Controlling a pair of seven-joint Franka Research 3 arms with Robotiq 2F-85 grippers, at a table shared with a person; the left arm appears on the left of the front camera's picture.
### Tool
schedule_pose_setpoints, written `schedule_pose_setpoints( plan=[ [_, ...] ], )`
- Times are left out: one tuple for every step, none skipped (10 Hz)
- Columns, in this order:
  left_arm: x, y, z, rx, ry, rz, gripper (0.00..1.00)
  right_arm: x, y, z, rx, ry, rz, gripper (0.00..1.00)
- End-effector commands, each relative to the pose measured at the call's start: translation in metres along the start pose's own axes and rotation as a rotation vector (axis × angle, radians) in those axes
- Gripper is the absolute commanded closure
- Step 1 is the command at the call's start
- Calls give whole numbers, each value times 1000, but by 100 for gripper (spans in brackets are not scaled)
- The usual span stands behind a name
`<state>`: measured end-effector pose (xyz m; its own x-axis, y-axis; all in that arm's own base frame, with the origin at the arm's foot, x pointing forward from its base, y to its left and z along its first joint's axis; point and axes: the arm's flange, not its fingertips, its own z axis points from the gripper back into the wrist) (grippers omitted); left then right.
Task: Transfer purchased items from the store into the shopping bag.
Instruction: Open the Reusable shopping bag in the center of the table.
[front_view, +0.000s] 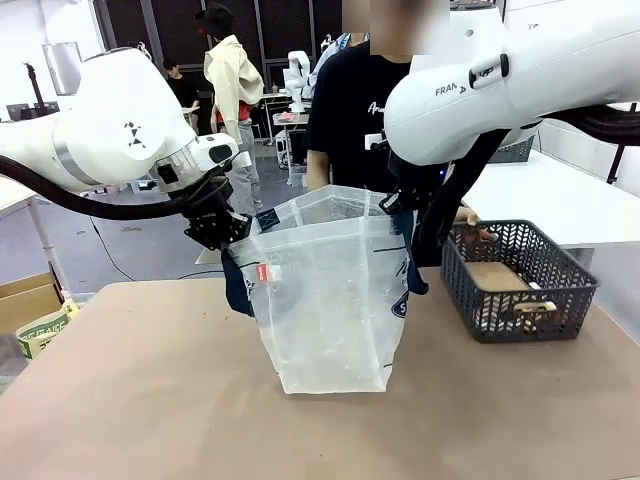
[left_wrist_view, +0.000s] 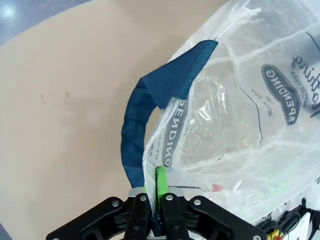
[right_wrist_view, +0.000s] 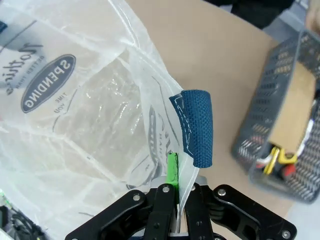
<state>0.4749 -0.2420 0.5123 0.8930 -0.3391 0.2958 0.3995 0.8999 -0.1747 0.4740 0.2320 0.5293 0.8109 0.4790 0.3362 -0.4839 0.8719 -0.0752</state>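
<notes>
Shopping bag (front_view: 330, 300) stands mid-table, mouth stretched open. Left gripper (left_wrist_view: 153, 192) pinches the rim beside one navy handle (left_wrist_view: 135, 130); right gripper (right_wrist_view: 175, 175) pinches the opposite rim. Purchased items (front_view: 497, 276) lie in the grey basket (front_view: 500, 315), right of the bag. Risks: thin film could slip from the pads and the mouth collapse; over-stretching could tip the bag.

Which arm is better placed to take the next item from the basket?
Right, probably: the basket sits on its side of the bag. But right gripper and left gripper both clamp the bag's rim; it must release first.
</notes>
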Motion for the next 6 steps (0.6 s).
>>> schedule_pose_setpoints(
  plan=[
    [2,3,-3,3,42,-111,100,-15,-3,-10,-34,-22,60,100],
    [0,0,0,0,0,0,100,-16,-2,-16,-21,-21,68,100],
    [0,0,0,0,0,0,100,-3,2,-4,-2,-2,22,100],
    [0,0,0,0,0,0,100,-3,2,-4,-2,-2,22,100],
    [0,0,0,0,0,0,100,-3,2,-4,-2,-2,22,100],
    [0,0,0,0,0,0,100,-3,2,-4,-2,-2,22,100]
  ],
)
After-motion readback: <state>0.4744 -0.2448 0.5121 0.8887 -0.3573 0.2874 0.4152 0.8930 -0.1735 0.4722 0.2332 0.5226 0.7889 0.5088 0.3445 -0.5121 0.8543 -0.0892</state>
